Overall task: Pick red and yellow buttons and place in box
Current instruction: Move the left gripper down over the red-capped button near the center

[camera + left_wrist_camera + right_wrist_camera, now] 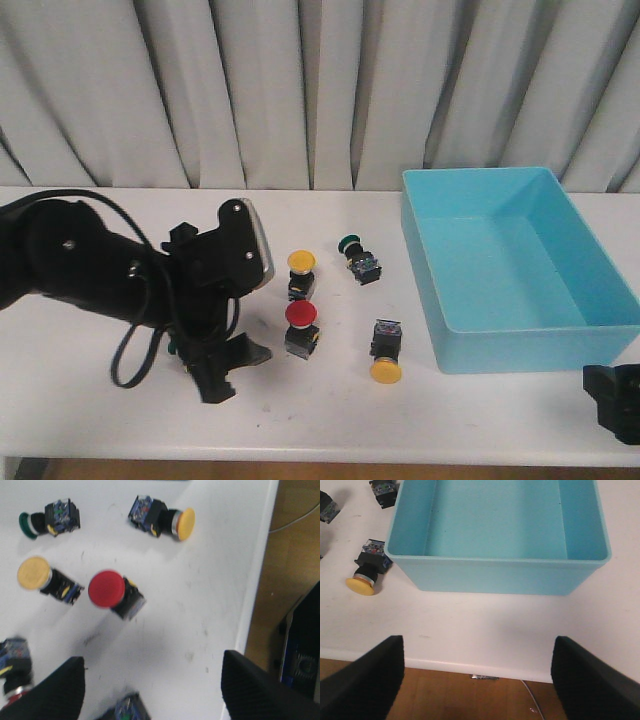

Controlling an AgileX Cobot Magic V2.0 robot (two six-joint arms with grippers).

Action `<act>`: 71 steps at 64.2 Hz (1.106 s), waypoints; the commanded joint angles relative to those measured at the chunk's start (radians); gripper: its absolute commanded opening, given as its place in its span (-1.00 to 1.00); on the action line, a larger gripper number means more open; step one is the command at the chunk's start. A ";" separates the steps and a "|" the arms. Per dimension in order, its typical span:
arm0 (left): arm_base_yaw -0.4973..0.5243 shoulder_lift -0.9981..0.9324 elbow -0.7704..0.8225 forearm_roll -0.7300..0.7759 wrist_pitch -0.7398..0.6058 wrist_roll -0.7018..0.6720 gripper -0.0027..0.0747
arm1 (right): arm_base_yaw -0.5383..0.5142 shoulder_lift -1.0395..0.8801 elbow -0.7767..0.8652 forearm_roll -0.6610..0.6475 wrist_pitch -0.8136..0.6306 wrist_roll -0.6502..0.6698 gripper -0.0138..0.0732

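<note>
Starting nearest, we log the right gripper (pixel 477 680) spread wide, empty, at the table (pixel 330 415) edge; the left gripper (pixel 228 368) likewise parted, empty. Beyond: yellow button (pixel 386 370), red button (pixel 301 318), second yellow button (pixel 301 263), then the box (pixel 500 340), empty.

Black left arm (pixel 90 265) (looped cable, grey cap).

Cut off at the front view's lower right corner: the black right gripper (pixel 617 398), jaws out of sight. Two black-bodied switches (pixel 14 672) clipped by the left wrist view's border, caps barely showing, colours uncertain. Blurred there by motion: the red mushroom-capped push-button (pixel 114 593). Clipped in the right wrist view: two black switch bodies (pixel 383 490), caps unseen.
</note>
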State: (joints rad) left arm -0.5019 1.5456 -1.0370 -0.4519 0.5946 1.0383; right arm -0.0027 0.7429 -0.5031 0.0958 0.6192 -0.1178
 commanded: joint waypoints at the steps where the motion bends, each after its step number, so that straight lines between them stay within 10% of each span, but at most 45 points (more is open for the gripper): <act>1: -0.020 0.045 -0.094 -0.082 -0.055 -0.104 0.46 | -0.005 0.004 -0.033 0.014 -0.049 -0.007 0.68; 36: -0.116 0.370 -0.411 0.463 -0.037 -1.012 0.44 | -0.005 0.004 -0.033 0.013 -0.050 -0.007 0.68; 71: -0.123 0.511 -0.468 0.488 -0.037 -1.092 0.41 | -0.005 0.004 -0.033 0.013 -0.051 -0.007 0.68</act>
State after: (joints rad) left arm -0.6174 2.1014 -1.4752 0.0421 0.5938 -0.0233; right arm -0.0027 0.7429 -0.5031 0.1030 0.6192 -0.1178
